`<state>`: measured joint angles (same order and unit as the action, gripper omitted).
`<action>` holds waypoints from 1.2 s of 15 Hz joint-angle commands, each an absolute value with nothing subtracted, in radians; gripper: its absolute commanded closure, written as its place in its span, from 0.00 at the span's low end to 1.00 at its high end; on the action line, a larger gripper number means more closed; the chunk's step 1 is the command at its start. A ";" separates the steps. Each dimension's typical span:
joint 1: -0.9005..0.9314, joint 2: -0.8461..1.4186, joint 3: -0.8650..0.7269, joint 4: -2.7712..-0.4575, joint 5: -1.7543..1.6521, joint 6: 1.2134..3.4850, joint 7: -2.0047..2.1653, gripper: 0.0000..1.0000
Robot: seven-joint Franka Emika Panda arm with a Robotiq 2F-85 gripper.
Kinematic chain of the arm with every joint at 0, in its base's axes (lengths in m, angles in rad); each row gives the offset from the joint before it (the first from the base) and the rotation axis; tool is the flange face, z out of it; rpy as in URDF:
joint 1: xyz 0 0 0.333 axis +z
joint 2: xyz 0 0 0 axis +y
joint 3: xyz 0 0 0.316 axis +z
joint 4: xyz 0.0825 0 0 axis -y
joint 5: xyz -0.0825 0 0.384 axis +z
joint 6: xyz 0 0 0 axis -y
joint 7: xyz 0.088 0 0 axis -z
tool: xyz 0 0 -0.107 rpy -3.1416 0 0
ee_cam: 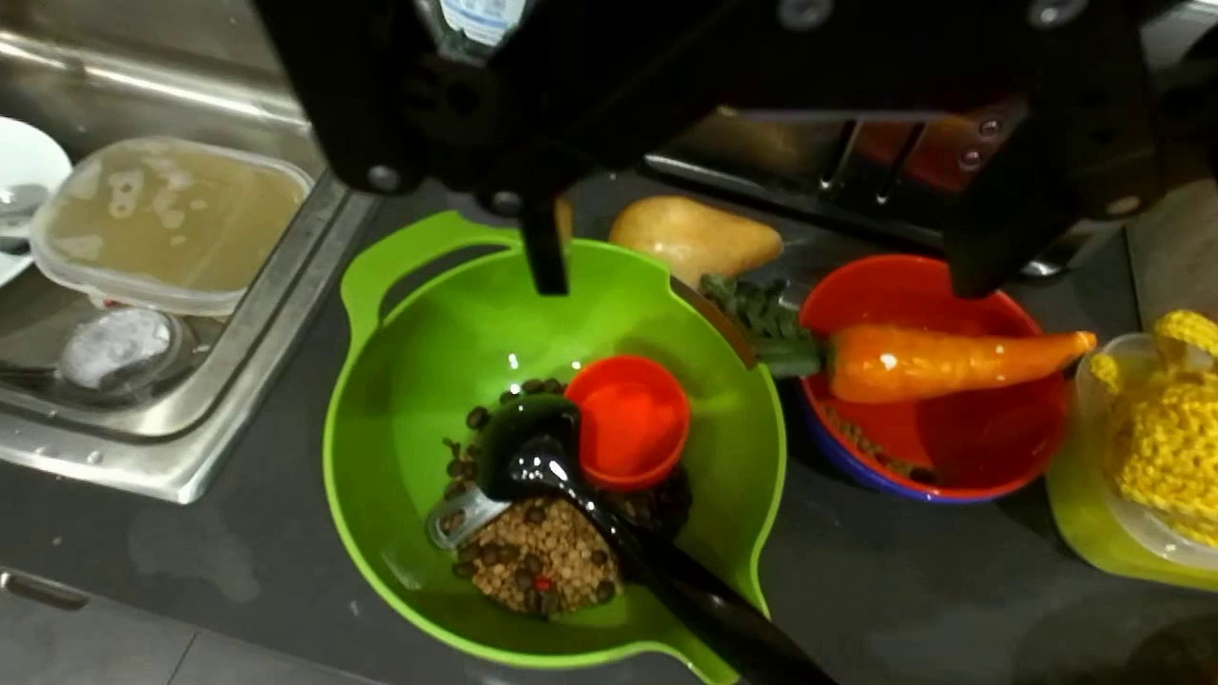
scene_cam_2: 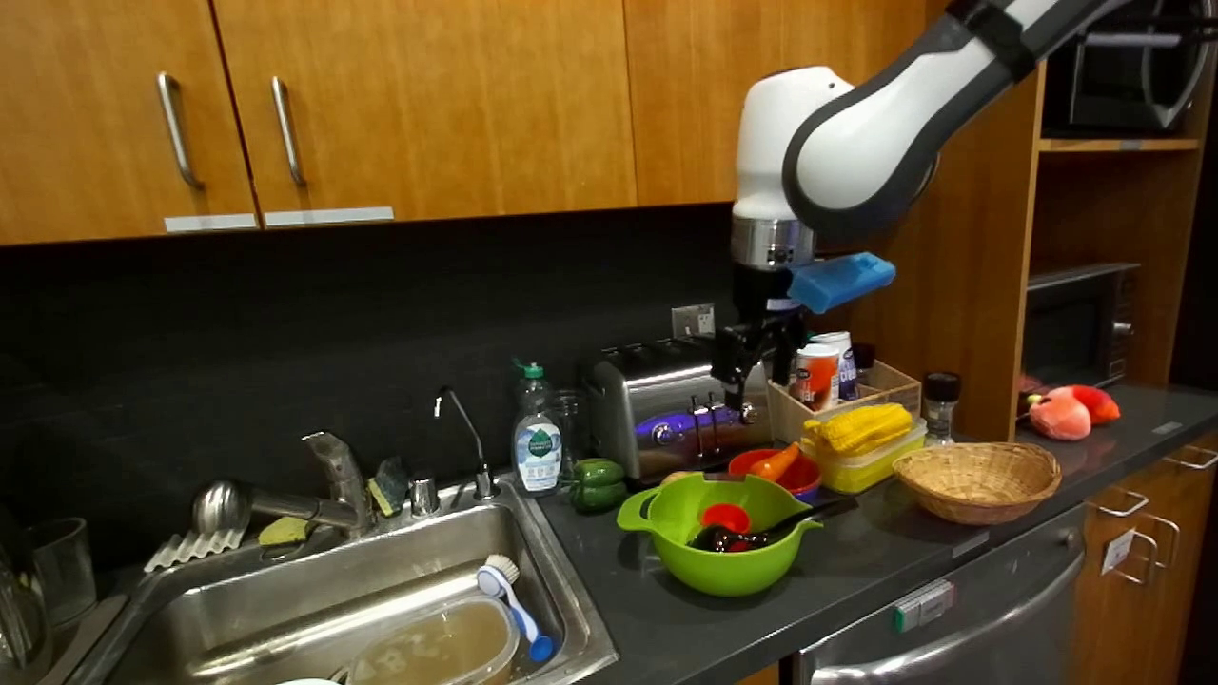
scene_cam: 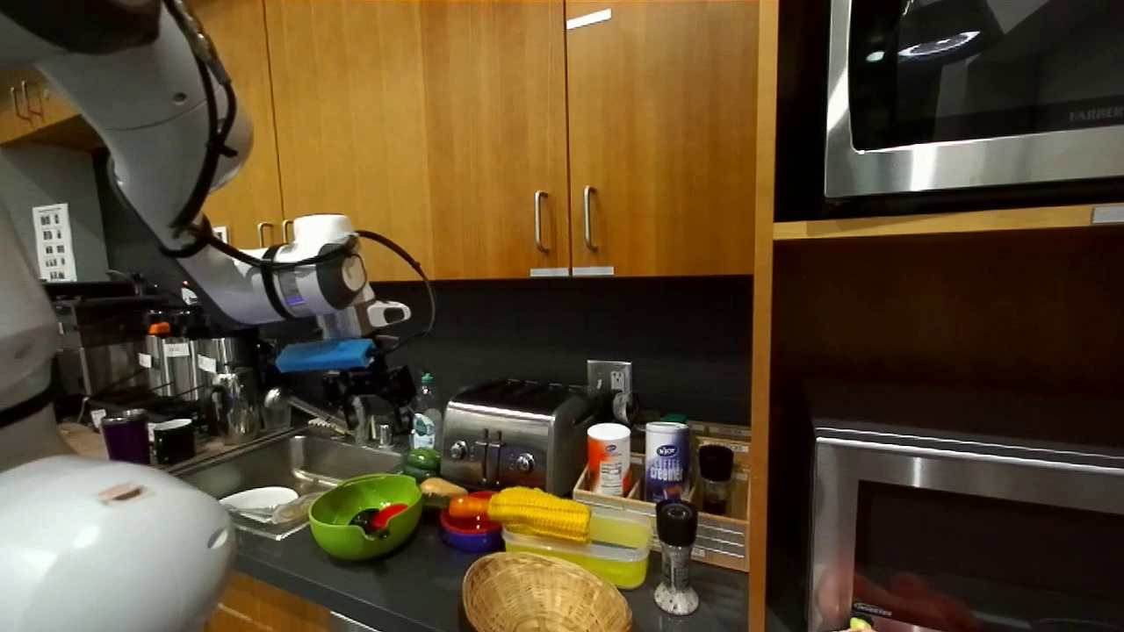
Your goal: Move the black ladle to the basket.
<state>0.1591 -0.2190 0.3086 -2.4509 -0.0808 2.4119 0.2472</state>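
1. The tool (ee_cam: pixel 764 281) has its two fingers wide apart and holds nothing. It hangs above the green bowl (ee_cam: pixel 400 419), well apart from it.
2. Below the tool, in this bowl, lies the black ladle (ee_cam: pixel 647 557); its handle passes over the rim. I judge that the step in hand is to reach this handle and grasp it.
3. First bring the tool over the handle and turn it, so that one finger can go down on each side. Only then descend, slowly, without pressing on the rim.
4. Near the ladle's head, also below the tool, is a red cup (ee_cam: pixel 630 419); I cannot tell if they touch. For this reason the handle seems safer to grip.
5. Some brown grains (ee_cam: pixel 542 552) lie around the head. A few may come up with it, so lift gently.
6. To the tool's side are the carrot (ee_cam: pixel 913 364), across the red bowl (ee_cam: pixel 980 438), and farther the corn (scene_cam_2: pixel 861 428). Carry the ladle above them.
7. Farthest from the tool, on the counter (scene_cam_2: pixel 609 547), is the basket (scene_cam_2: pixel 975 480). Lower the ladle there until it is supported, then release.
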 commanded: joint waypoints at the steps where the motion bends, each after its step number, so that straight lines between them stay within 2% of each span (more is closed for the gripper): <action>1: 0.175 -0.067 0.274 -2.297 -0.027 2.227 0.220 0.00; 12: 0.190 0.224 0.246 -2.013 0.178 1.734 0.098 0.00; 16: 0.193 0.293 0.233 -1.960 0.173 1.680 0.095 0.00; 18: 0.202 0.292 0.218 -1.978 0.114 1.799 0.104 0.00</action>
